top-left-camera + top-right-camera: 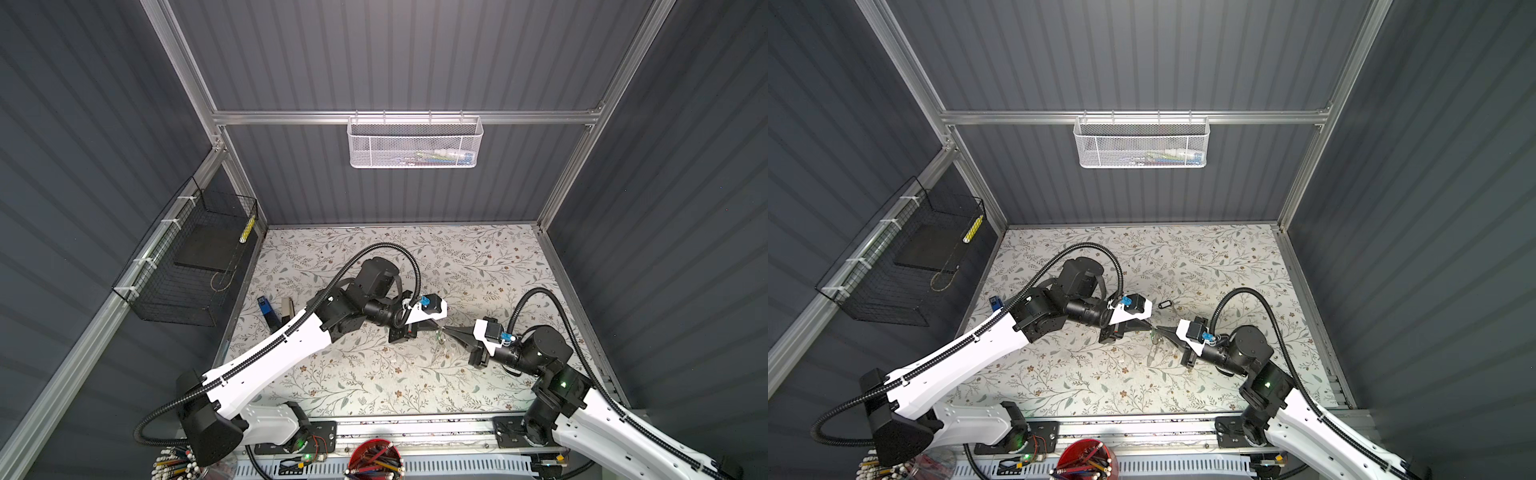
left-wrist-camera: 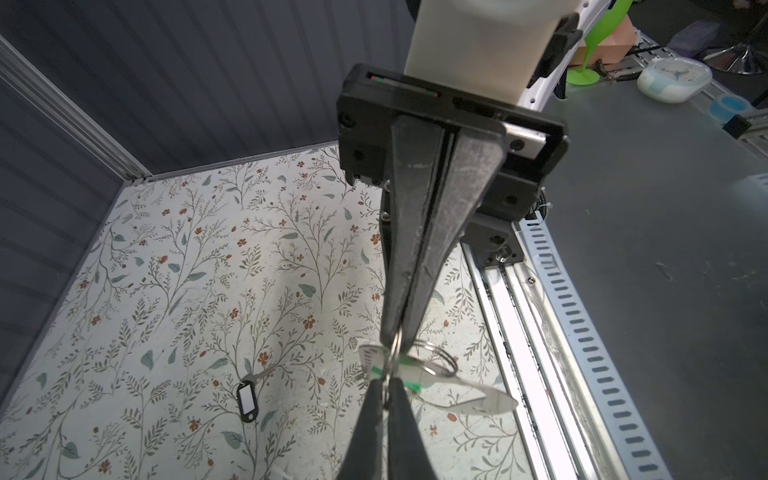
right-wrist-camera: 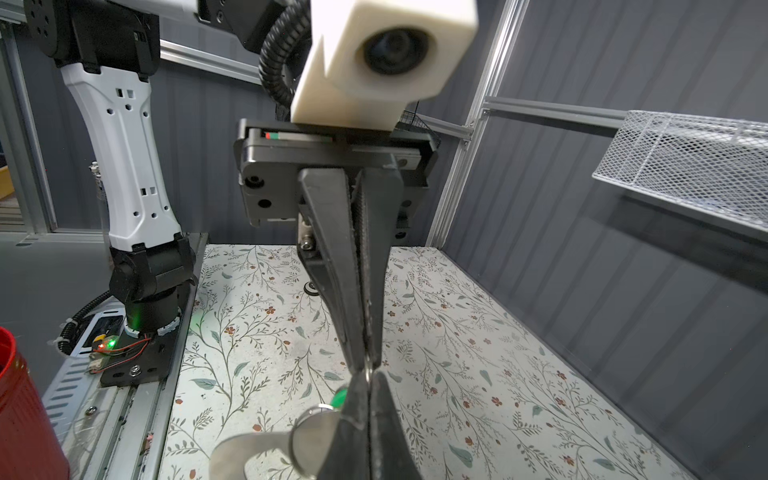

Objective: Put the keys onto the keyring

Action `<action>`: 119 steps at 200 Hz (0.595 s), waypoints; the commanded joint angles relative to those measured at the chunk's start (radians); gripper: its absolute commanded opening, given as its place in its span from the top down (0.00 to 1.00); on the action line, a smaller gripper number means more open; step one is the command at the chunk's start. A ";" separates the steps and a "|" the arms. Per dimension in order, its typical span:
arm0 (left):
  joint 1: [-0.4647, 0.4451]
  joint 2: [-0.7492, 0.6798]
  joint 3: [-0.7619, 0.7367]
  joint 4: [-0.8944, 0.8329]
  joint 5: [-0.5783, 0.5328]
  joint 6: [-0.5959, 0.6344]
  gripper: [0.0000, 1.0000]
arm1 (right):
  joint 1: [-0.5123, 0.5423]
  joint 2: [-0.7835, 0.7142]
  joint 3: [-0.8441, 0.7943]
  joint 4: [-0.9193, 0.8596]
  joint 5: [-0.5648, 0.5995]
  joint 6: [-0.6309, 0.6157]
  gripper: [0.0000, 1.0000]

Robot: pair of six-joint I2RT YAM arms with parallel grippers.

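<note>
My two arms met tip to tip, up in the air over the middle of the white mat point(image 1: 365, 374) with little flowers and leaves on it. The left gripper point(image 2: 386, 384) was squeezed tight. The right gripper point(image 2: 397, 332) was squeezed tight too. Both nipped the same thin silver wire ring. That ring belonged to the small metal key with the bright green plastic tag, the green key point(image 2: 409, 374). In the right wrist view a bit of green peeked out just beside the right gripper's tips.

The keyring point(image 3: 249, 451), a flat grey metal loop, hung in that same little bunch, up off the mat. I could not tell if the green key was on it.

The other small metal key had a black-framed tag with a white middle. This black key point(image 1: 1166, 304) lay flat on the mat by itself. It was nearer the mat's back edge than the two grippers were.
</note>
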 commanded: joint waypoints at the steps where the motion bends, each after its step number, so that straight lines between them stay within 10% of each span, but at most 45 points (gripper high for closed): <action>1: -0.001 0.021 0.044 -0.057 0.011 0.032 0.99 | 0.002 -0.015 0.009 0.042 -0.005 -0.003 1.00; 119: -0.002 0.118 0.120 -0.205 0.085 0.088 1.00 | -0.001 -0.054 -0.020 0.133 0.016 0.013 1.00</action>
